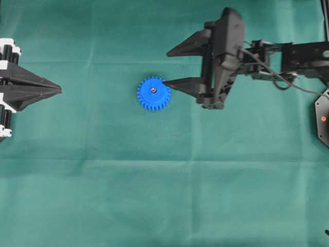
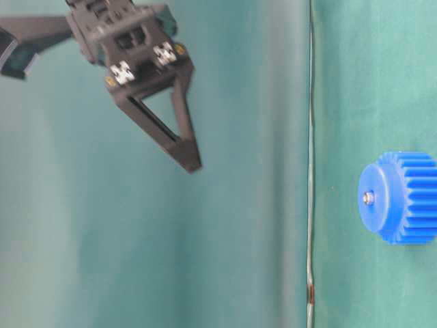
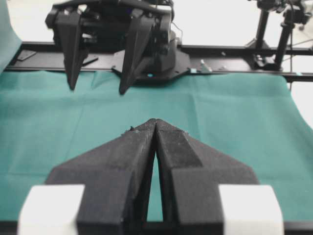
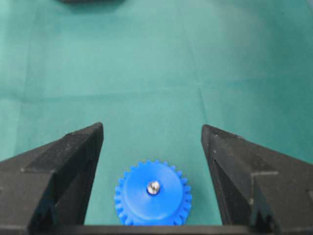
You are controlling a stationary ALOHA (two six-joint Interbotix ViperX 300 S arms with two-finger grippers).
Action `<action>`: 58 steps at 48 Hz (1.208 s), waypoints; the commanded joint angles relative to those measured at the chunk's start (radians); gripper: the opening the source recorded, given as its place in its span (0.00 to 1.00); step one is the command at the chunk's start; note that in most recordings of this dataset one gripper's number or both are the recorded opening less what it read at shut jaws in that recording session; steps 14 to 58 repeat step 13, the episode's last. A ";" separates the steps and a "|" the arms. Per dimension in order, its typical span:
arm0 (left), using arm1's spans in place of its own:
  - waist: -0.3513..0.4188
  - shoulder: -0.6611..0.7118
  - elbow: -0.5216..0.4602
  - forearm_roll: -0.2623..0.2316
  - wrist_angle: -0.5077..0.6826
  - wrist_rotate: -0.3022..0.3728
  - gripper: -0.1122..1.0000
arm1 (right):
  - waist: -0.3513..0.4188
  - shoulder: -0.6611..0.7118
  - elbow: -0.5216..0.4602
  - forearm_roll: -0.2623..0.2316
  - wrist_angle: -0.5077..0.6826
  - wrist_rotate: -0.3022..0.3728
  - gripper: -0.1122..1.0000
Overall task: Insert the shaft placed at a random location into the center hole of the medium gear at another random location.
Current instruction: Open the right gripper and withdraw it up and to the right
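A dark green cloth [image 1: 154, 195] covers the worktop; faint straight fold creases cross it in a grid. Even, diffuse light, with only soft shadows. In the table-level view a green backdrop [image 2: 225, 205] meets the cloth along a thin seam [image 2: 311, 171]. In the left wrist view a black rail [image 3: 234, 73] borders the cloth's far edge, with a black stand [image 3: 274, 34] before a pale, brightly lit wall [image 3: 220, 22].
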 commanded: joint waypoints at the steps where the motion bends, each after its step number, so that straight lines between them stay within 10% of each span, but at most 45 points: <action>1: -0.002 0.008 -0.026 0.002 -0.005 0.000 0.10 | -0.002 -0.061 0.014 0.000 -0.006 -0.009 0.83; 58: -0.002 0.008 -0.028 0.002 -0.005 0.000 0.10 | -0.002 -0.183 0.114 0.005 -0.017 -0.003 0.83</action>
